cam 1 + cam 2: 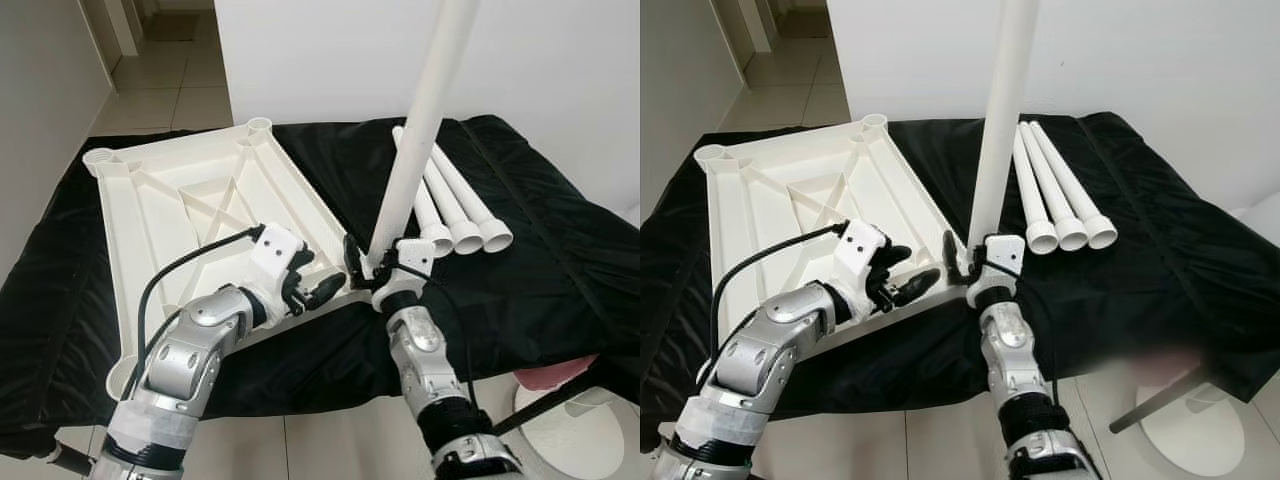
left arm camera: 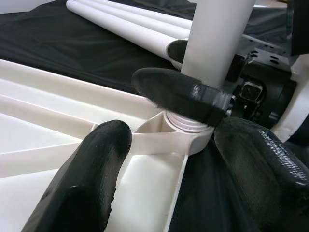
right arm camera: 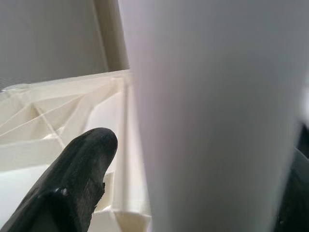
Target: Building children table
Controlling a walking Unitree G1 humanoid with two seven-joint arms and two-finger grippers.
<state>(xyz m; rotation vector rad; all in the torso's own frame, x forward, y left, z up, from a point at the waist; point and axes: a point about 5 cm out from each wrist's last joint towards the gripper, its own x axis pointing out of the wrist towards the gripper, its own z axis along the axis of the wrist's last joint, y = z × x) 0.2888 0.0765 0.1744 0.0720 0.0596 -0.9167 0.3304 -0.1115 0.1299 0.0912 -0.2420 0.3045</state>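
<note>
The white table top lies upside down on a black cloth. A white leg stands upright in the socket at the top's near right corner. My right gripper is open around the leg's foot just above the socket; the leg is close against one black finger. My left gripper is open just left of that corner, with its fingers straddling the corner's rim. Three spare legs lie side by side on the cloth to the right.
The black cloth covers a low surface that ends just before my arms. A white round base and something pink stand on the tiled floor at the lower right. A white wall rises behind, and a corridor opens at the far left.
</note>
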